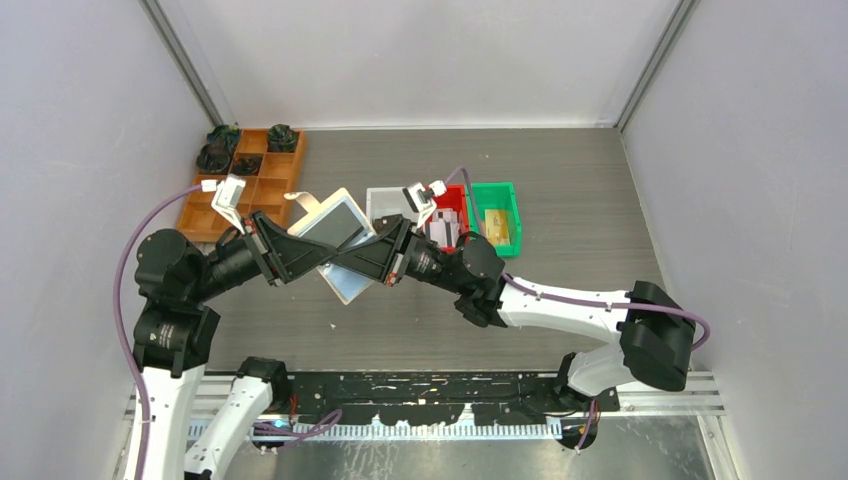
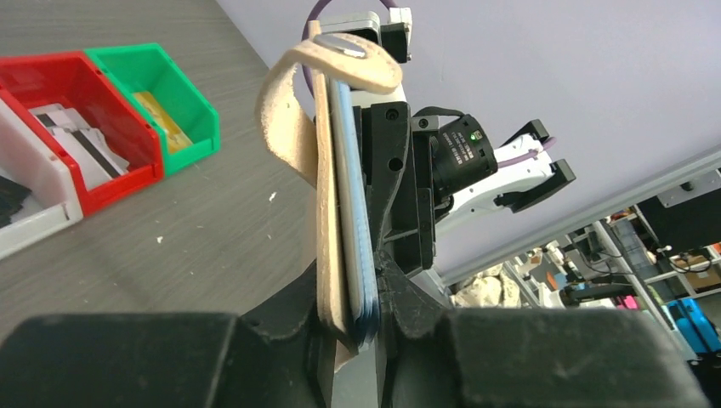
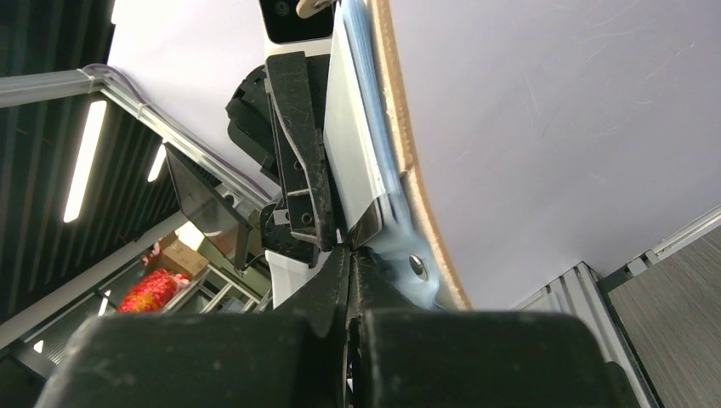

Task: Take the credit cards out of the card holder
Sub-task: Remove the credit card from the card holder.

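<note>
Some credit cards (image 2: pixel 81 144) already lie in the red bin (image 2: pixel 119 183) and green bin (image 2: pixel 191 140), off to the right pincer's side. Whether any remain pocketed I can't tell. The left pincer clamps the card holder (image 2: pixel 327 195) edge-on in the air, long axis running straight out from its fingers, strap loop farthest. The right pincer (image 3: pixel 350 255) is clenched tight on a thin silvery edge of the inner face — card or pocket lip, unclear.

A tan-beige folding card holder (image 1: pixel 338 228) with shiny silvery blue-grey pockets hangs open and tilted above the table at frame centre. It appears edge-on in the wrist views. Right of centre lie a white-pink patterned credit card (image 1: pixel 447 228) and, apparently, a gold-yellow credit card (image 1: pixel 497 228).
</note>
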You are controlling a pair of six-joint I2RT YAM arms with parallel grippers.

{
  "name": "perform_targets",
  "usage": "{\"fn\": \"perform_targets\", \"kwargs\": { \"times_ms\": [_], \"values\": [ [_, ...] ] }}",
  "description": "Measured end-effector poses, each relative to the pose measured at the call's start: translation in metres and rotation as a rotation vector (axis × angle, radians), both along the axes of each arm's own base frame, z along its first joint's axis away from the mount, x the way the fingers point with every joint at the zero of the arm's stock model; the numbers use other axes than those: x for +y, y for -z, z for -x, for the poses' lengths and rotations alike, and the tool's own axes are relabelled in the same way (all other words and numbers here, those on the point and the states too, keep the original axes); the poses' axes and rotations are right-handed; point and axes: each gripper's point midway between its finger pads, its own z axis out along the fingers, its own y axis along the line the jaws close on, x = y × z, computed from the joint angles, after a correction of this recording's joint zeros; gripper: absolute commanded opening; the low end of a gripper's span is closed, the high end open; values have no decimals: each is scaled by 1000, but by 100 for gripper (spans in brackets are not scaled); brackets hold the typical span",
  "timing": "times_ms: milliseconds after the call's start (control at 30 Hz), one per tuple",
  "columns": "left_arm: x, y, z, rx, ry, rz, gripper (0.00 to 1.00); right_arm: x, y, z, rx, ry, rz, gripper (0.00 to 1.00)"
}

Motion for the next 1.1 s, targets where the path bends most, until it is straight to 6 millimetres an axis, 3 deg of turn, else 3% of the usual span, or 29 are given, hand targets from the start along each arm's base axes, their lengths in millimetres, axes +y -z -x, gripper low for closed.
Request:
{"fn": "perform_targets", "kwargs": {
  "times_ms": [133,267,300,367,433,600,733,900,1000,1100],
  "values": [
    [-2,-1,0,34,17,19,20,-2,0,0,-2,8,-13,1],
    [-3,-3,4,49,34,33,12,-8,-2,2,-3,20,-26,1],
    [-4,-4,4,47,35,34,10,-9,-2,2,-3,22,-27,7],
    [-4,-4,4,43,36,34,6,-10,-3,2,-4,26,-33,30],
    [-3,-5,4,34,33,31,5,-12,-2,2,-3,31,-36,43],
    [0,-5,7,-19,16,2,4,-31,-8,-2,-12,77,-29,58],
    [0,-12,13,-82,25,-20,3,-60,-26,-4,-86,170,12,73],
    [0,-13,23,-111,51,-34,3,-96,-74,-2,-253,318,27,84],
    [0,-12,26,-116,65,-39,2,-99,-94,-1,-346,355,50,86],
    [-1,-11,28,-115,79,-40,2,-84,-100,3,-421,302,86,86]
  ]
}}
